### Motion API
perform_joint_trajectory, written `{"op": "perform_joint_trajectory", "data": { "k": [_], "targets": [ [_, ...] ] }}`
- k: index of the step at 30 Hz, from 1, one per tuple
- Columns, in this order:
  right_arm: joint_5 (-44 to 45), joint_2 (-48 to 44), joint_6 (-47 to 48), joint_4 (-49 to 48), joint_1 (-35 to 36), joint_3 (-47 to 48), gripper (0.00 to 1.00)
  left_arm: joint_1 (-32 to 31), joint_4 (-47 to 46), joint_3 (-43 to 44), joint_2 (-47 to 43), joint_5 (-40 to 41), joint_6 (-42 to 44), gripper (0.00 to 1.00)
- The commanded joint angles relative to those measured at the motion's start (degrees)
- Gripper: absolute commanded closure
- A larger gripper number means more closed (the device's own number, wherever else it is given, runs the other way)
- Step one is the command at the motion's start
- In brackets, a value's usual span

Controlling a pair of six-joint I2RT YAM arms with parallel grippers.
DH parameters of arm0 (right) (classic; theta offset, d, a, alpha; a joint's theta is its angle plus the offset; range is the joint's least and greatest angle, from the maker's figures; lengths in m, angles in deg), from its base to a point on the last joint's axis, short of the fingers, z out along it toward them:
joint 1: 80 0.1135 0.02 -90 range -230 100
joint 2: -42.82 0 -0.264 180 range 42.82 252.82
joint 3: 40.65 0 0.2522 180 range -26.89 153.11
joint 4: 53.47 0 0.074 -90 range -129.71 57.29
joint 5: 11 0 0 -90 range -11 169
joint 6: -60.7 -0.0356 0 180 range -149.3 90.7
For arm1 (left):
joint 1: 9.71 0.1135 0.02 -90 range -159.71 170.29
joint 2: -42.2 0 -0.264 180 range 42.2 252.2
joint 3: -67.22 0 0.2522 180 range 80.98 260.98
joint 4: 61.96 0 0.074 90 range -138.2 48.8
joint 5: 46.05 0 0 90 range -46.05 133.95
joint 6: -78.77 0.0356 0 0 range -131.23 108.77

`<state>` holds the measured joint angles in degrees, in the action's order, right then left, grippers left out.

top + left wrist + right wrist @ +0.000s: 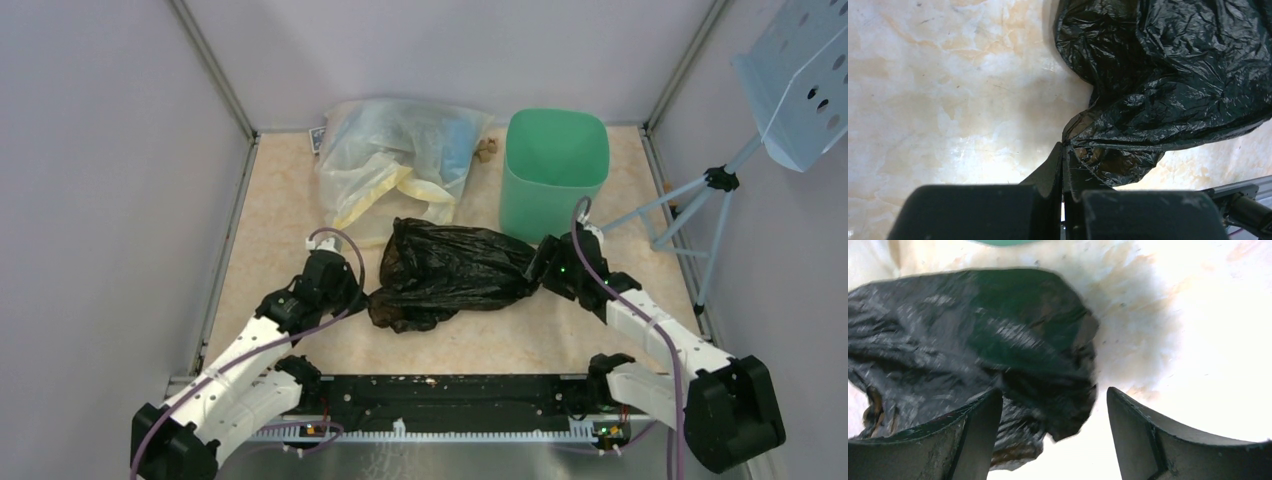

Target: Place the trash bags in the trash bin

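Beige marbled desk [290, 200]: crinkled black plastic bag [450, 270] is pinched by left gripper [1064, 150], prob. for lifting; right gripper [1053, 391] is spread, nothing held.

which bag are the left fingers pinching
The crinkled black bag, its left edge between the left fingers; the clear yellowish bag behind it is untouched.

The trash bag [973, 340] ahead of the right gripper [1053, 391] is blurred. Only a sliver of the trash bin [1003, 241] shows beyond.
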<state>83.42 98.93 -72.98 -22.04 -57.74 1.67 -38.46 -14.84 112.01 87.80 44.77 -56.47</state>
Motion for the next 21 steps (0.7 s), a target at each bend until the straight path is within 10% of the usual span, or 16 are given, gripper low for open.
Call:
{"op": "perform_joint_trajectory", "data": {
  "k": [1,13,21],
  "targets": [
    [-1.4,2.58,-0.54,-4.61,-5.09,1.41,0.25,2.65,-1.38,-1.99,-1.39,-2.14,-2.42,1.0],
    [-6.54,-2.6,2.58,-4.12,-13.65,-1.51,0.28,7.39,-3.96,-2.73,-1.49,-7.06,-0.8,1.0],
    [-19.35,-2.73,10.07,-5.9,-13.65,0.15,0.34,5.84,-15.22,-2.72,1.98,-35.85,5.06,1.0]
  ]
}}
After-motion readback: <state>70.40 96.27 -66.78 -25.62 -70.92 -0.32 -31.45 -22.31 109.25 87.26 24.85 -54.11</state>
